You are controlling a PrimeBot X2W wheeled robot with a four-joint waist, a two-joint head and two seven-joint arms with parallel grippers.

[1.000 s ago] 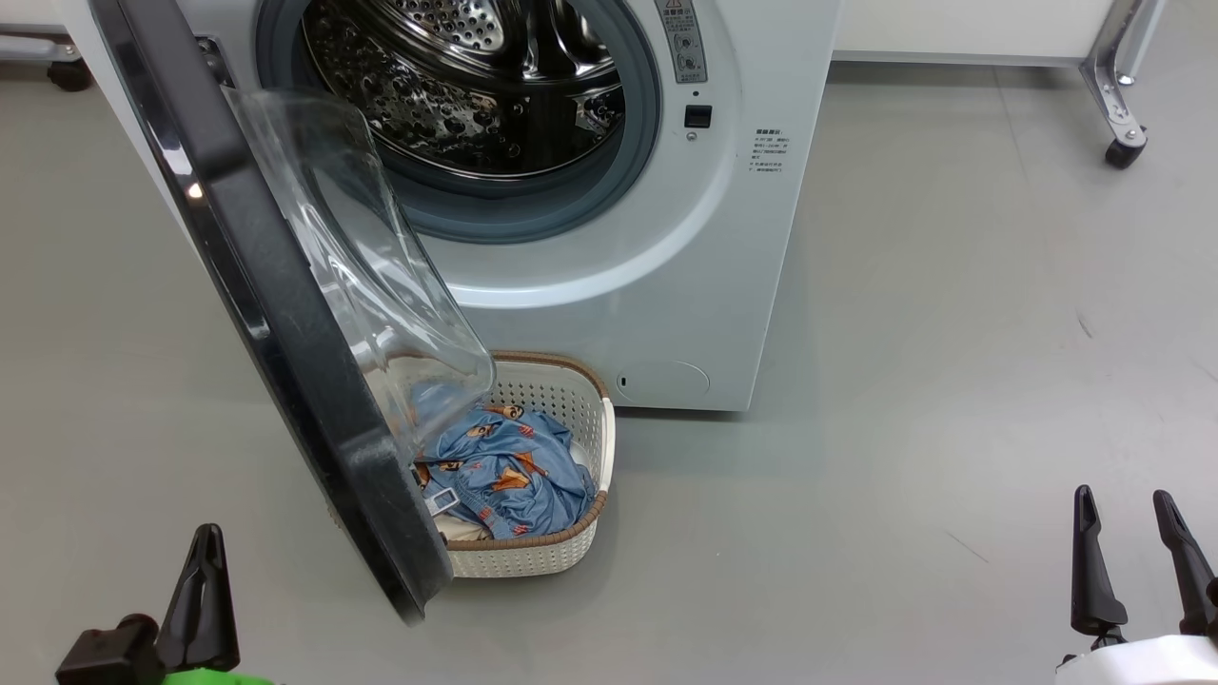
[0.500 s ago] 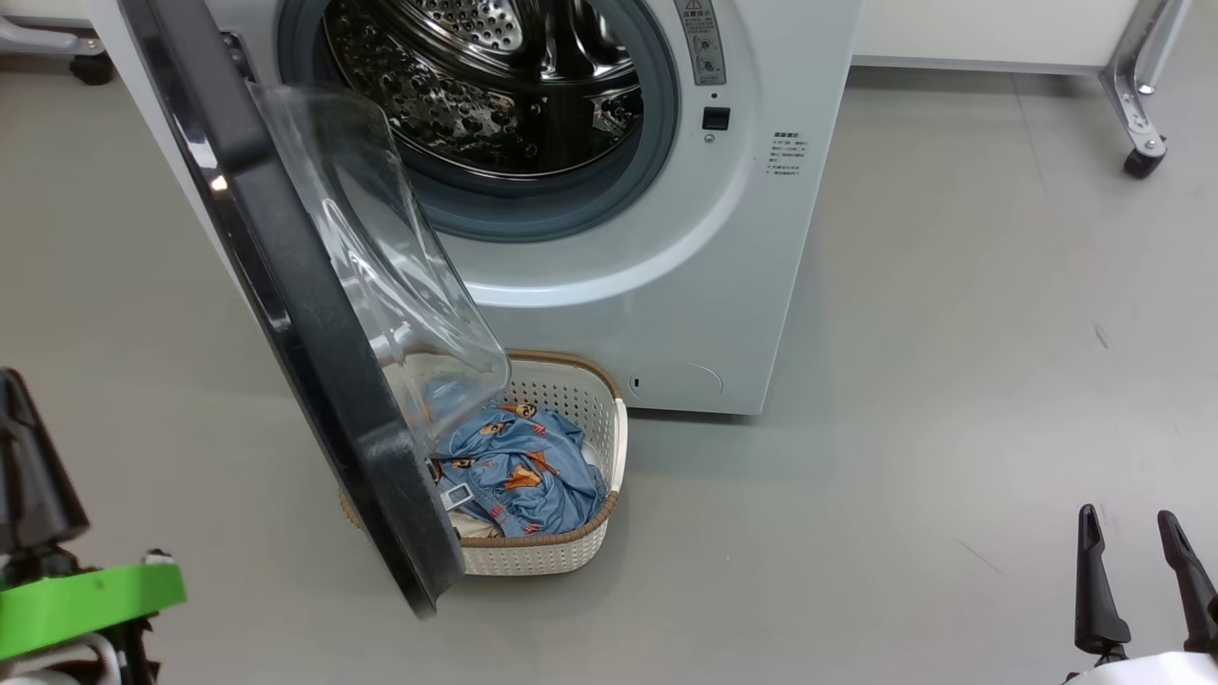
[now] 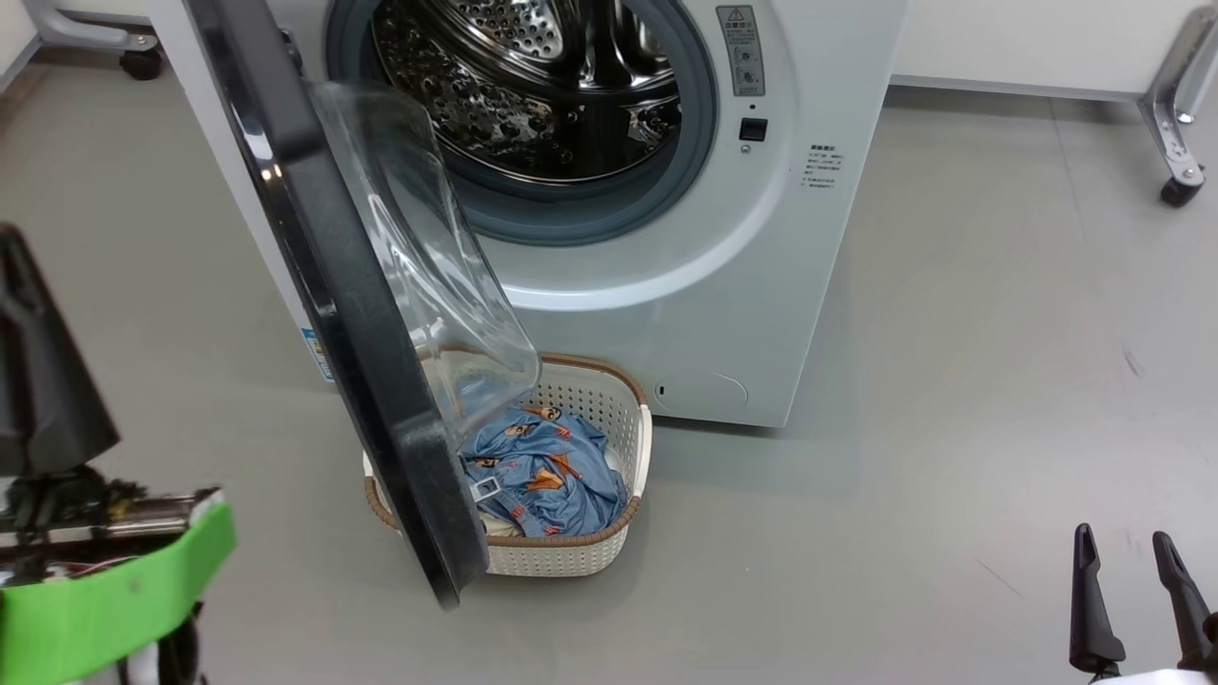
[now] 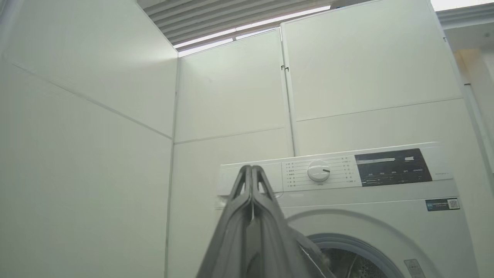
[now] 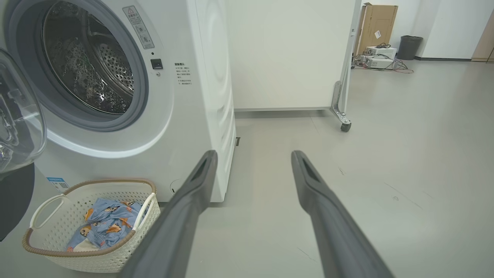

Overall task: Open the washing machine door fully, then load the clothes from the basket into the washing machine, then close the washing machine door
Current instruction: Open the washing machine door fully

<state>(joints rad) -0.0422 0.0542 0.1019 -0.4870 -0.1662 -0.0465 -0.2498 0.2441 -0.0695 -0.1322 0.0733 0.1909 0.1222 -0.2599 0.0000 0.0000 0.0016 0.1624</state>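
Note:
The washing machine (image 3: 723,285) stands with its steel drum (image 3: 542,86) exposed. The washing machine door (image 3: 352,314) hangs partly open, its black rim edge-on to me and its glass bowl (image 3: 428,257) over the basket. The basket (image 3: 571,557) sits on the floor against the machine's front, and the light blue bear-print clothes (image 3: 547,471) lie in it. My left gripper (image 3: 11,238) is raised at the far left, shut and empty, left of the door. In the left wrist view its fingertips (image 4: 251,168) point up at the control panel. My right gripper (image 3: 1123,533) hangs open and empty at the lower right, well clear of the machine.
A metal frame leg on a caster (image 3: 1178,190) stands at the back right, another caster (image 3: 138,62) at the back left. Grey floor spreads to the right of the machine. Far off sit a cardboard box (image 5: 376,23), a dark bin (image 5: 409,46) and some equipment (image 5: 380,61).
The head camera has shifted, so the whole scene sits further right and slightly turned. My left gripper has risen from the bottom edge to mid-height at the left. The door, basket and right gripper keep their places.

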